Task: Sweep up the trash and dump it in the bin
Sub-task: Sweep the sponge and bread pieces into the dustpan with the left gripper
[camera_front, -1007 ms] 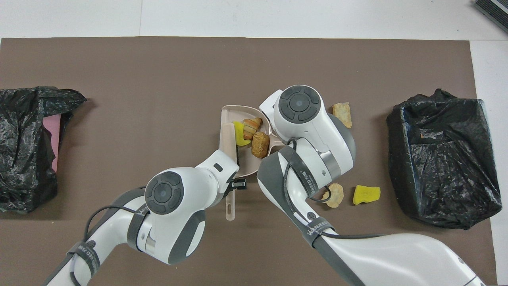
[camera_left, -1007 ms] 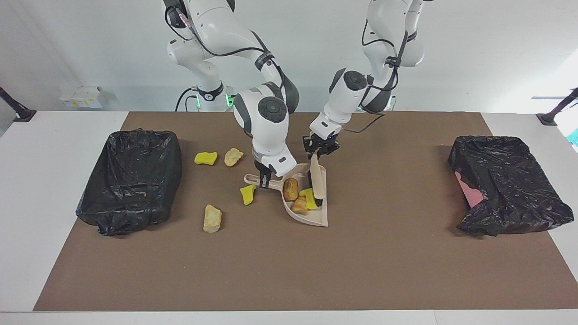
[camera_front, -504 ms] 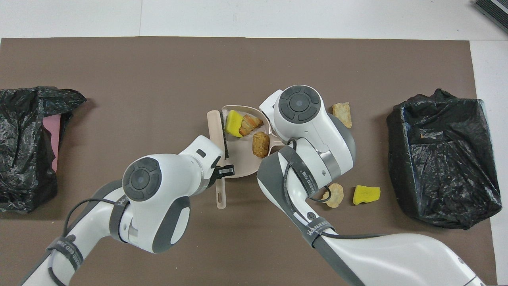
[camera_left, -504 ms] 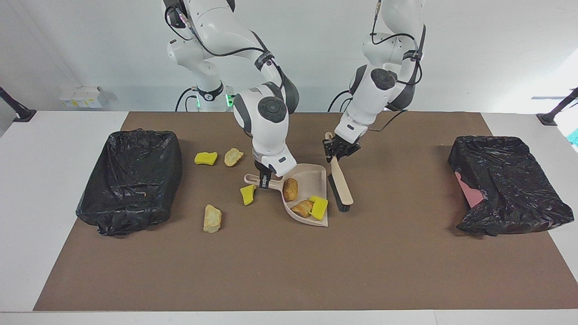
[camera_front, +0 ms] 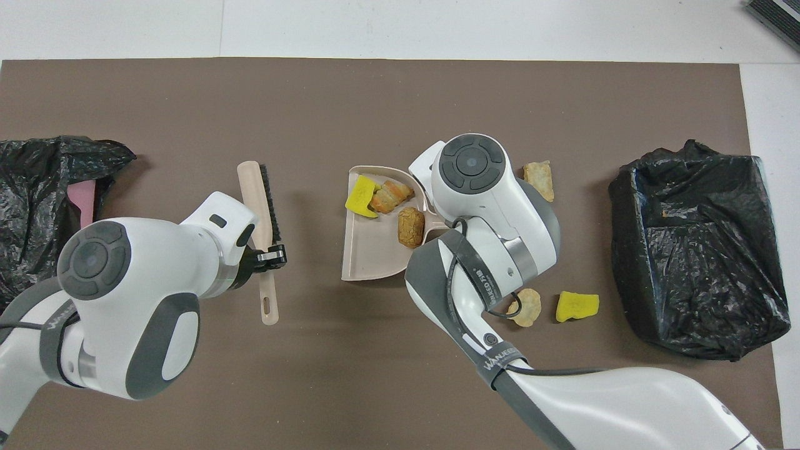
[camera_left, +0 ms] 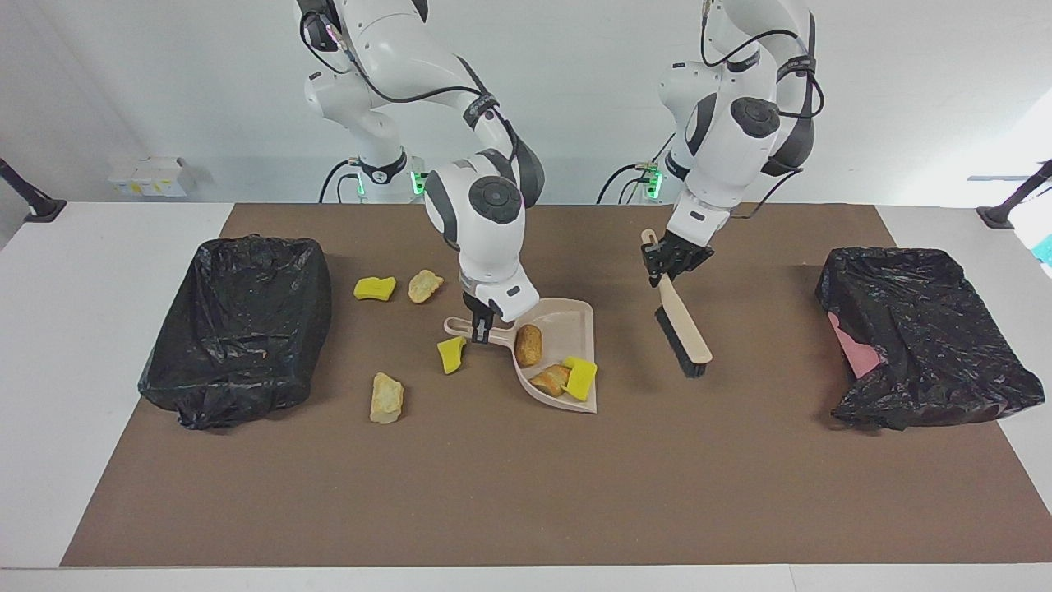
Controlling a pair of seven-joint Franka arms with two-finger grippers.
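Observation:
My right gripper (camera_left: 483,322) is shut on the handle of the beige dustpan (camera_left: 575,321), which lies on the mat. In the pan lie three pieces of trash: a brown roll (camera_left: 528,344), a croissant-like piece (camera_left: 549,378) and a yellow chunk (camera_left: 580,378). On the mat beside the handle is another yellow chunk (camera_left: 450,355), with a tan piece (camera_left: 386,398) farther from the robots. A yellow chunk (camera_left: 374,288) and a tan piece (camera_left: 425,285) lie nearer the robots. My left gripper (camera_left: 664,265) is shut on the brush (camera_left: 684,333), held tilted over bare mat.
A black-lined bin (camera_left: 238,329) stands at the right arm's end of the brown mat, beside the loose trash. A second black-lined bin (camera_left: 929,337), showing some pink at one side, stands at the left arm's end. White table borders the mat.
My left arm has pulled the brush out of the dustpan and carried it toward the left arm's end. The yellow chunk in the pan shifted toward the pan's lip. The right arm has stayed still.

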